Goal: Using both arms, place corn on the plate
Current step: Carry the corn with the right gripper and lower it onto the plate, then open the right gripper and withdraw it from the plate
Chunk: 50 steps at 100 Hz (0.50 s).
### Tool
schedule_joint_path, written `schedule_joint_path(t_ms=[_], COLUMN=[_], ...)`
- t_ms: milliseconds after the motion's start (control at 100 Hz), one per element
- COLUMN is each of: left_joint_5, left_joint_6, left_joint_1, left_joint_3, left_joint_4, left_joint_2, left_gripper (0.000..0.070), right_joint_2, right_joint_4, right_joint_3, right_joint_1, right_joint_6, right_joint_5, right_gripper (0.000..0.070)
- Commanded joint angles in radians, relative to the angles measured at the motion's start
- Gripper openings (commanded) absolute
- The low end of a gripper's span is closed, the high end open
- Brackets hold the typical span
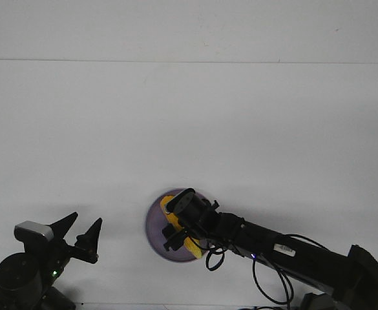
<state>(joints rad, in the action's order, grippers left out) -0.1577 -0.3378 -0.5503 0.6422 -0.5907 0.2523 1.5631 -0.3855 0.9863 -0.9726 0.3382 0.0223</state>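
The lavender plate (155, 227) lies on the white table near the front edge, at centre. The yellow corn (168, 207) lies on it, mostly covered by my right gripper (178, 223); only its two ends show, one at the plate's far side and one at the near right (193, 247). The right arm reaches in from the bottom right, and its gripper sits right over the corn; one open jaw shows left of the wrist. My left gripper (83, 224) is open and empty at the bottom left, well apart from the plate.
The white table (189, 129) stretches back to a faint seam line. Black cables (266, 271) hang along the right arm near the front edge.
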Motion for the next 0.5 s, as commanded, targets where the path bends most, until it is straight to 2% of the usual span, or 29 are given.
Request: schedule_joint_path(t_ms=[0, 90, 240, 390, 490], left_joint_5=[-0.003, -0.003, -0.003, -0.003, -0.003], left_joint_6=[0.012, 0.012, 0.012, 0.012, 0.012], left_joint_1=[-0.006, -0.006, -0.005, -0.005, -0.005], left_joint_3=[0.003, 0.003, 0.003, 0.003, 0.003], left_joint_4=[0.008, 0.008, 0.009, 0.01, 0.01], left_joint_2=[0.003, 0.003, 0.002, 0.002, 0.002], left_gripper=[0.046, 0.0461, 0.0461, 0.0461, 0.0461], right_joint_2=[-0.049, -0.146, -0.374, -0.605, -0.737], right_joint_4=[0.006, 0.006, -0.007, -0.086, -0.15], right_joint_3=[0.01, 0.01, 0.01, 0.007, -0.019], right_joint_1=[-0.003, 0.015, 0.053, 0.095, 0.119], right_joint_6=[0.0, -0.036, -0.163, -0.246, -0.269], right_joint_5=[0.012, 0.019, 0.053, 0.196, 0.256], right_gripper=[0.05, 0.05, 0.0499, 0.0498, 0.0497])
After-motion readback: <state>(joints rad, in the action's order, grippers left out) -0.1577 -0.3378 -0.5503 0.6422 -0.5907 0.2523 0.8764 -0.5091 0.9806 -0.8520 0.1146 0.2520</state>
